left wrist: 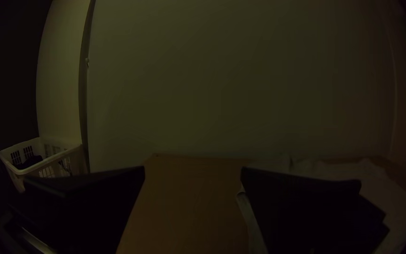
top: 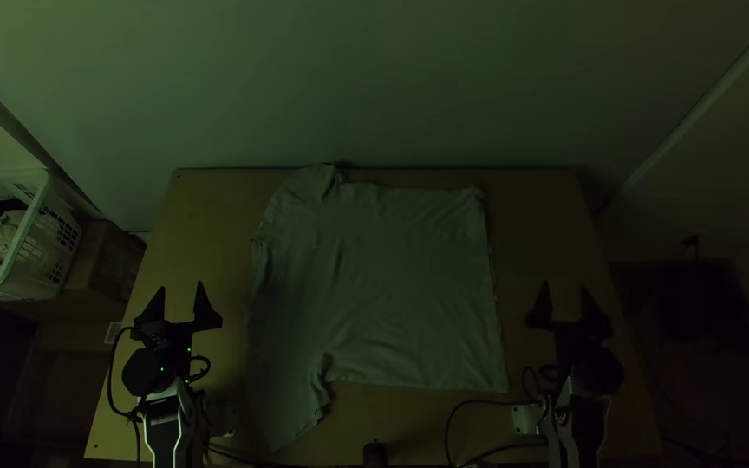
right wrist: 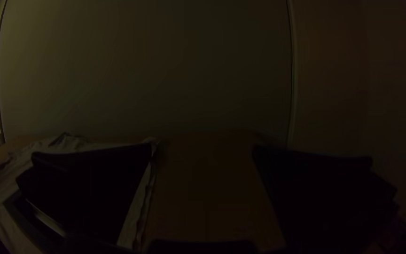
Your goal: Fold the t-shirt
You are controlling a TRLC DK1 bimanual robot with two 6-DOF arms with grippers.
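Observation:
The pale t-shirt [top: 400,286] lies spread over the middle of the table, its hem side toward the right and its sleeves at the left, one toward the back and one toward the front edge. Wrinkles run across its left part. My left gripper [top: 181,293] stands open to the left of the shirt, apart from it; in its wrist view the left gripper [left wrist: 192,171] has bare wood between its fingers. On the shirt's other side, my right gripper [top: 565,295] is also open and empty, and the right wrist view shows the right gripper [right wrist: 203,148] beside the shirt's edge [right wrist: 139,207].
A white laundry basket [top: 32,234] with cloth inside stands left of the table, by a cardboard box [top: 107,264]. Bare wood [top: 535,234] borders the shirt on both sides. Black cables [top: 478,403] lie near the front edge, and a wall rises behind the table.

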